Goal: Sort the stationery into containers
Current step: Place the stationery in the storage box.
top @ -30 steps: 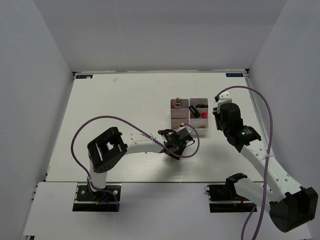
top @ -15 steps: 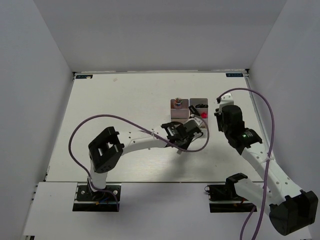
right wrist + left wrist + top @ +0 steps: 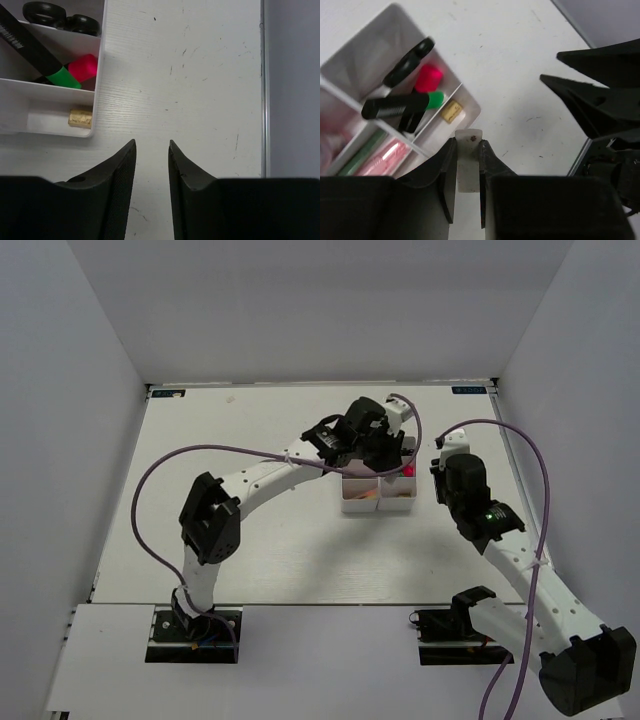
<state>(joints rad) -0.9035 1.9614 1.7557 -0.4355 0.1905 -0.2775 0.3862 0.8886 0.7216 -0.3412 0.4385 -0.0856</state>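
Left claw (image 3: 468, 167) is clamped on the cream stick (image 3: 468, 150), hovering by the corner of the bins (image 3: 360, 60). You're at the drop step: centre it over a compartment, then release. Right claw (image 3: 151, 146) waits beside them, jaws apart and empty.

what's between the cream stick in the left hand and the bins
Nothing visible. The left hand grips the cream stick close to the bins' corner, with only open air between them. The right hand is off to the side.
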